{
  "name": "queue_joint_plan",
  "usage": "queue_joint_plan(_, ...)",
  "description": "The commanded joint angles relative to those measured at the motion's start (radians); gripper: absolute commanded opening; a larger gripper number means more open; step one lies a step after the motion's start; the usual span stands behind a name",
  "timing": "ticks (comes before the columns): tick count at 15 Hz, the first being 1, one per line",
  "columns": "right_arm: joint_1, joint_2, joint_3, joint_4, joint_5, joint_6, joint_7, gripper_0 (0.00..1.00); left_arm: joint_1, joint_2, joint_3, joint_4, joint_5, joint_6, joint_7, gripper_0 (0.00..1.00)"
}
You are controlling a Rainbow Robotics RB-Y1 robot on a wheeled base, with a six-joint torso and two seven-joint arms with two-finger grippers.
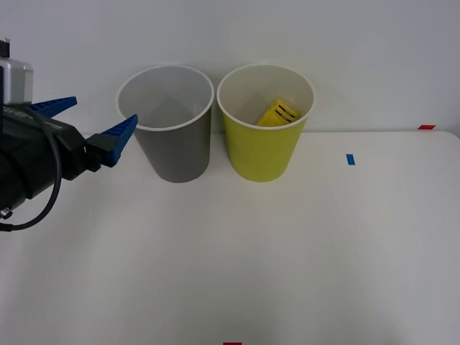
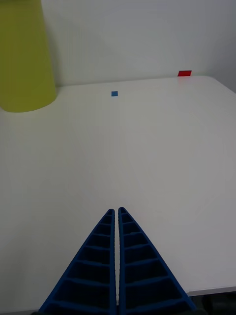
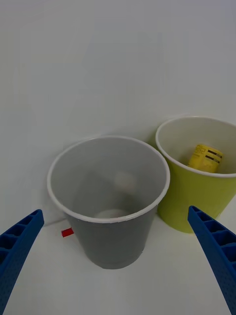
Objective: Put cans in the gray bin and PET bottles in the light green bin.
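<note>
Left tool wide open, empty

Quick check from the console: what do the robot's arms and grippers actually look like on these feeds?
The left gripper has two bright blue, wedge-shaped fingers with ribbed, lattice-like sides, tapering to points. They mount on a black wrist housing with a looping black cable and a silver-gray block above it. The right gripper has the same blue ribbed wedges.
</note>
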Motion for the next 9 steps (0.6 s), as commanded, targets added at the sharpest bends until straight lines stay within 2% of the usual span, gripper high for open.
queue_joint_plan(1,0.000,0.000,0.000,0.000,0.000,0.000,0.000,0.00,0.217,0.014,-0.020,0.009,0.034,-0.281,-0.017,1.00)
queue_joint_plan(3,0.000,0.000,0.000,0.000,0.000,0.000,0.000,0.00,0.376,0.027,-0.069,0.017,0.020,-0.491,-0.026,1.00)
queue_joint_plan(5,0.000,0.000,0.000,0.000,0.000,0.000,0.000,0.00,0.484,0.034,-0.092,0.020,0.008,-0.612,-0.036,1.00)
queue_joint_plan(7,0.000,0.000,0.000,0.000,0.000,0.000,0.000,0.00,0.540,0.043,-0.131,0.054,-0.018,-0.733,-0.049,1.00)
queue_joint_plan(9,0.000,0.000,0.000,0.000,0.000,0.000,0.000,0.00,0.579,0.076,-0.221,0.149,-0.075,-0.945,-0.060,1.00)
